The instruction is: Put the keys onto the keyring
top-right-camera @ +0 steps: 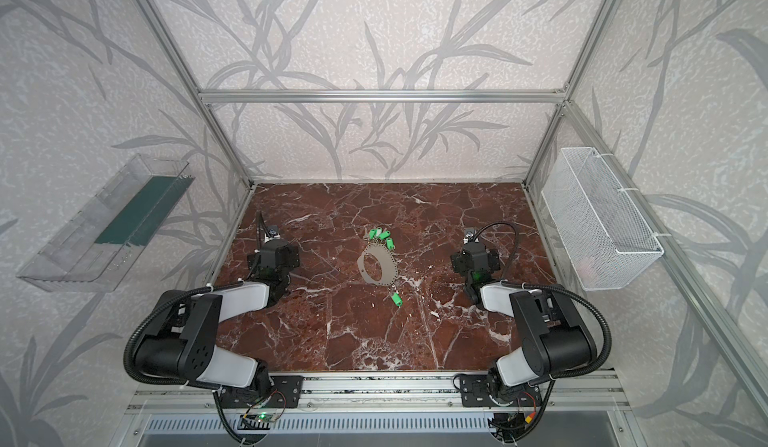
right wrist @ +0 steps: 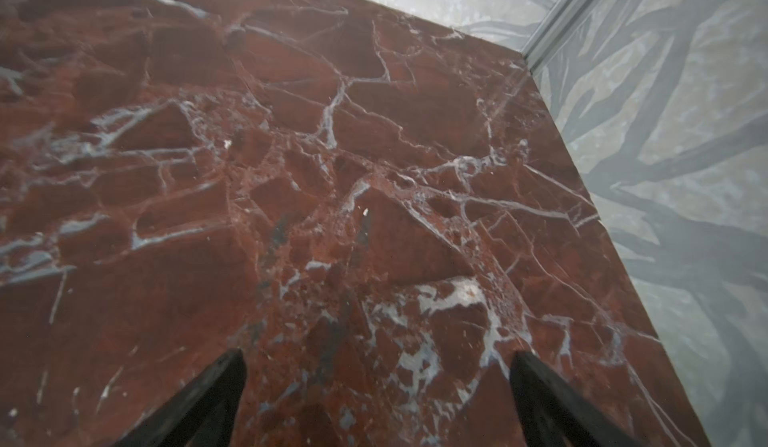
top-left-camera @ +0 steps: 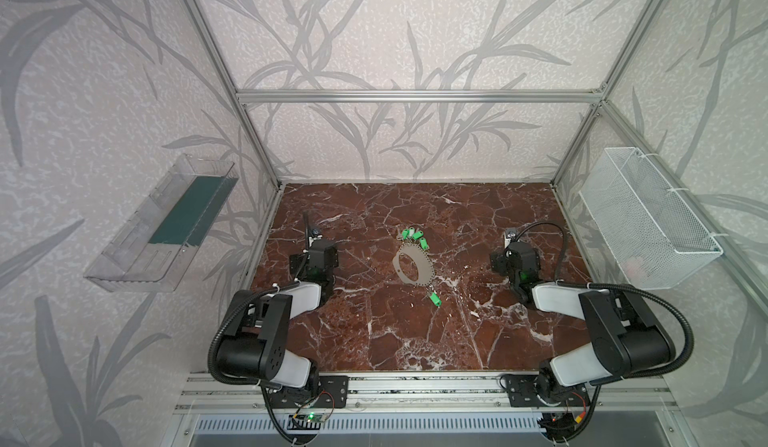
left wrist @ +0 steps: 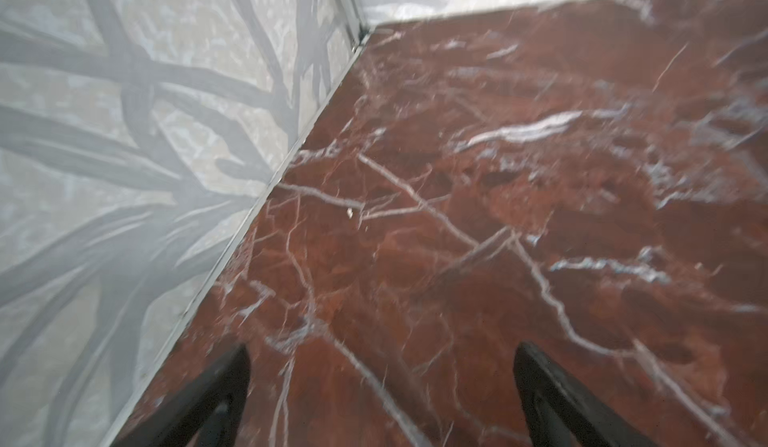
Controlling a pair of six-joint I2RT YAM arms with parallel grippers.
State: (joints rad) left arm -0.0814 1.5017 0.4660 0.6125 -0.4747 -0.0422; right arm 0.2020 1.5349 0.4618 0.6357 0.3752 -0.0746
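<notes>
Here's the keyring [top-left-camera: 423,273], flat in the middle of the counter [top-left-camera: 374,332], out on its own. A bunch of keys [top-left-camera: 412,237] fans off its far rim. One lone key [top-left-camera: 435,299] trails from the near rim, and whether it's threaded or just touching, I cannot tell. Best play, I reckon: pinch that lone key by its green end and pin the plate from the other side, since the marble looks slippery. The left end effector [left wrist: 382,349] gapes wide, holding nothing. The right end effector [right wrist: 378,354] is wide too, with bare counter beneath.
</notes>
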